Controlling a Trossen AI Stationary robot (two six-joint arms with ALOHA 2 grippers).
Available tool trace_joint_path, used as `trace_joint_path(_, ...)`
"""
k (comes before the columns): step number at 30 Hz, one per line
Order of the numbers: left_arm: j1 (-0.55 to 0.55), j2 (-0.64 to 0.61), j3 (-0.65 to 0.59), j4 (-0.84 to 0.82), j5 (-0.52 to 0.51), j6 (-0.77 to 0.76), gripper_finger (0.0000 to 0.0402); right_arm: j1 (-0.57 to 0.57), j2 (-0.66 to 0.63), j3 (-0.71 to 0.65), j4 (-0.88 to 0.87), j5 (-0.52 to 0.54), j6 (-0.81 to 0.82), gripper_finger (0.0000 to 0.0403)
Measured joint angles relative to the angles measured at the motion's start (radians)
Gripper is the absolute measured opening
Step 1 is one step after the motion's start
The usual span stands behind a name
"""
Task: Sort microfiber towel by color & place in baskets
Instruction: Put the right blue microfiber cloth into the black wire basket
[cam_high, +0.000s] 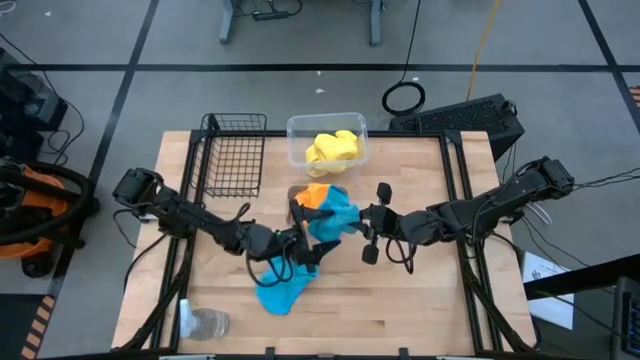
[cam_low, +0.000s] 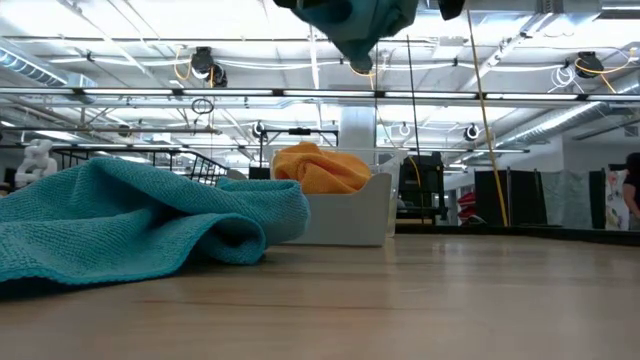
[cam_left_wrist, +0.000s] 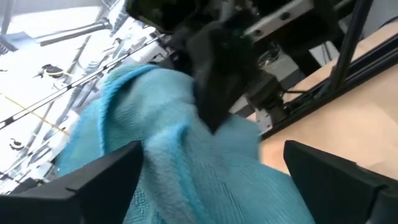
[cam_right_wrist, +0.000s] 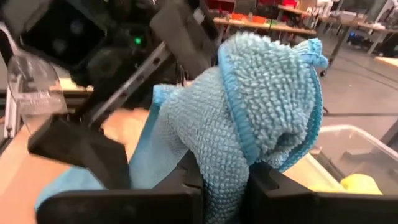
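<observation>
A blue microfiber towel (cam_high: 335, 213) hangs in the air over the table's middle, between my two grippers. My right gripper (cam_right_wrist: 224, 186) is shut on it, coming in from the right. My left gripper (cam_left_wrist: 211, 180) stands open, one finger on either side of the same towel (cam_left_wrist: 155, 137). A second blue towel (cam_high: 285, 290) lies crumpled on the table near the front. An orange towel (cam_high: 317, 193) sits in the grey tray (cam_low: 350, 215), and a yellow towel (cam_high: 332, 150) lies in the clear tub (cam_high: 296, 128). The black wire basket (cam_high: 235, 155) stands at the far left. My right gripper pinches a bunched part of the blue towel (cam_right_wrist: 217, 155) between its two fingers, several layers, with the hemmed edge (cam_right_wrist: 233, 106) folded over above them. The fingers come nearly level from the table's right. The towel is lifted clear, its tip (cam_low: 360, 60) hanging down. My left gripper has the towel between its open fingers (cam_left_wrist: 106, 174); whether they touch it I cannot tell.
A clear spray bottle (cam_high: 205, 322) lies near the front left corner. Dark frame rails (cam_high: 465, 230) run along the table's left and right sides. The front right of the table top (cam_high: 410, 310) is bare wood.
</observation>
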Motion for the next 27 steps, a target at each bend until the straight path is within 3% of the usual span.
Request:
trace_joint_path(6,0.009,0.0,0.0,0.0,-0.077,-0.015,0.0384,0.0,0.0,0.0,0.088,-0.055,-0.052,0.0036)
trace_joint_path(13,0.028,0.0,0.0,-0.005,-0.082,0.019,0.0373,0.0,-0.001,0.0,0.106,-0.102,-0.056,0.0036)
trace_joint_path(22,0.007,0.0,0.0,0.015,-0.105,0.065,0.0237,0.0,-0.002,0.0,0.106,-0.087,-0.08,0.0036)
trace_joint_path(27,-0.035,-0.023,0.0,0.031,-0.14,0.071,0.0211,0.0,-0.02,0.0,0.086,-0.017,-0.096,0.0036)
